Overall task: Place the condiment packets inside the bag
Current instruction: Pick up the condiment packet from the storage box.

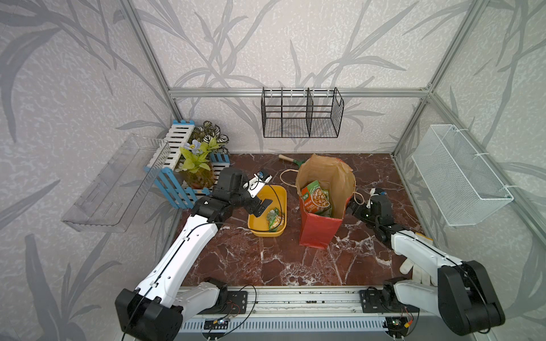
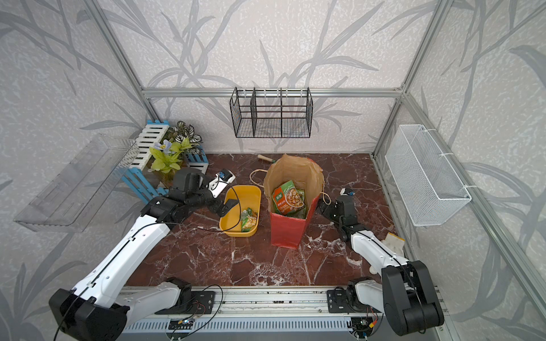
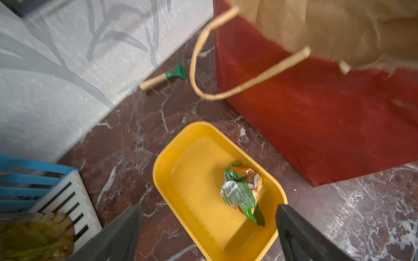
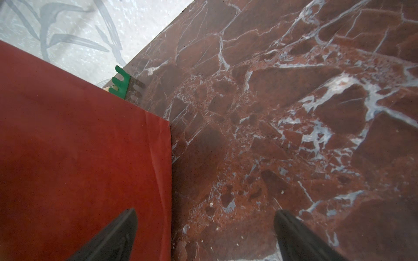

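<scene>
The red bag [image 1: 319,230] [image 2: 288,233] stands open in the middle of the marble table, and green and orange condiment packets [image 1: 317,199] [image 2: 288,197] lie inside it. One crumpled condiment packet [image 1: 275,218] [image 3: 242,189] rests in the yellow tray. My left gripper [image 1: 263,208] [image 3: 209,206] hovers open above that tray with nothing between its fingers. My right gripper [image 1: 351,206] [image 4: 205,212] is open beside the bag's right wall [image 4: 79,146], low near the table, and holds nothing.
The yellow tray [image 1: 266,195] sits just left of the bag. A green rake [image 1: 288,159] [image 4: 119,82] lies behind the bag. A blue and white fence planter [image 1: 189,165] stands at back left. A black wire rack [image 1: 301,115], a white mesh basket [image 1: 461,177] and a clear shelf [image 1: 118,183] hang on the walls.
</scene>
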Tool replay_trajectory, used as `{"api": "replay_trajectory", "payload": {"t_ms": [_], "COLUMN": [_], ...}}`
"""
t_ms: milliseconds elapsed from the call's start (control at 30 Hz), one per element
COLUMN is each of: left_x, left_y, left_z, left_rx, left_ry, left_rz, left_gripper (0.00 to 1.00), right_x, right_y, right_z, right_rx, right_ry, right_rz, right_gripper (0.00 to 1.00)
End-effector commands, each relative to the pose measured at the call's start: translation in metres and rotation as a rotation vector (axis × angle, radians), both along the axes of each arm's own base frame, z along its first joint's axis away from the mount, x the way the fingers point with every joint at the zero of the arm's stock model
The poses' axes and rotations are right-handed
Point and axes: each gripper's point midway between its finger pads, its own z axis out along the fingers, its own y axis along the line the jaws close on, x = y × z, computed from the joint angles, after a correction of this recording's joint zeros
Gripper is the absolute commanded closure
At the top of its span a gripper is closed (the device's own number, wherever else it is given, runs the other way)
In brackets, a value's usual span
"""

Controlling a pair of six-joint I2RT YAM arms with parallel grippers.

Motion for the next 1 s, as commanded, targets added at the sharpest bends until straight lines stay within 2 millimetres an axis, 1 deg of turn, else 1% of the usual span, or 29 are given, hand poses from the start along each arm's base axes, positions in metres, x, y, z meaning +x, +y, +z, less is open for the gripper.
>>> {"api": "replay_trajectory", "payload": {"t_ms": [0,33,133,233,367,533,633,767,967], "left_x": [0.002,0.002,0.0,0.004,0.004,0.004,0.004,-0.002,-0.007], "left_y": [0.0,-0.001,-0.006,-0.01,-0.019,-0.029,-0.033,-0.039,-0.042], "left_z": [-0.021,-0.033,-0.058,-0.08,-0.103,-0.123,-0.128,-0.135,-0.154], "left_rx": [0.036,0.046,0.044,0.036,0.016,-0.003,-0.018,-0.02,0.013], "left_ry": [-0.001,0.022,0.075,0.111,0.17,0.23,0.235,0.255,0.293], "left_rz": [-0.059,-0.071,-0.099,-0.105,-0.147,-0.172,-0.175,-0.202,-0.213], "left_gripper": [0.09,0.1,0.12,0.15,0.17,0.17,0.17,0.17,0.19], "right_x": [0.005,0.005,0.005,0.005,0.005,0.005,0.005,0.005,0.005], "right_y": [0.003,0.003,0.003,0.003,0.003,0.003,0.003,0.003,0.003], "right_z": [0.01,0.01,0.011,0.011,0.012,0.012,0.013,0.012,0.012], "right_rx": [0.006,0.006,0.006,0.005,0.004,0.002,0.0,0.0,-0.002], "right_ry": [-0.02,-0.022,-0.023,-0.024,-0.027,-0.025,-0.028,-0.024,-0.021], "right_rz": [0.005,0.004,0.004,0.006,0.005,0.007,0.006,0.006,0.007], "right_gripper": [0.01,0.01,0.01,0.01,0.01,0.01,0.01,0.01,0.01]}}
